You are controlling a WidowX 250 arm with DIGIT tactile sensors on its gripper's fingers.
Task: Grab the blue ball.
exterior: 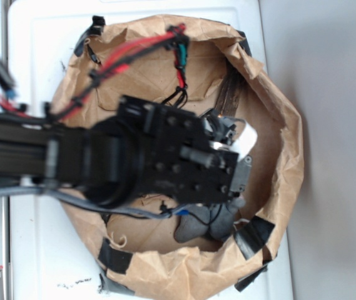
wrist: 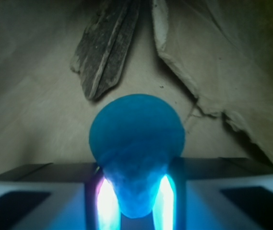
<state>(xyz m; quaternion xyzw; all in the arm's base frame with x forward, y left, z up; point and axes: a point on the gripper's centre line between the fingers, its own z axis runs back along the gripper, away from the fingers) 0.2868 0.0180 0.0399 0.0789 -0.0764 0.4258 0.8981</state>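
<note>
The gripper [wrist: 135, 203] was pinched on the blue ball [wrist: 136, 143], whose lower part was squeezed narrow between the two fingers [wrist: 92, 191] while the rounder part bulged beyond them. To do this well, I judged the squeeze should hold firm and any lift go straight up, since soft fuzz could slip. The exterior view hid the ball under the arm [exterior: 102, 162]. All this sat inside a crumpled brown paper bag [exterior: 271, 112] on a white surface [exterior: 40, 37], with a dark torn strip [wrist: 107, 48] on the far paper floor.

Blue ball [wrist: 136, 132]: matte, slightly fuzzy. Bag [exterior: 271, 94]: creased brown paper. Hand [wrist: 136, 201]: probably plastic.
</note>
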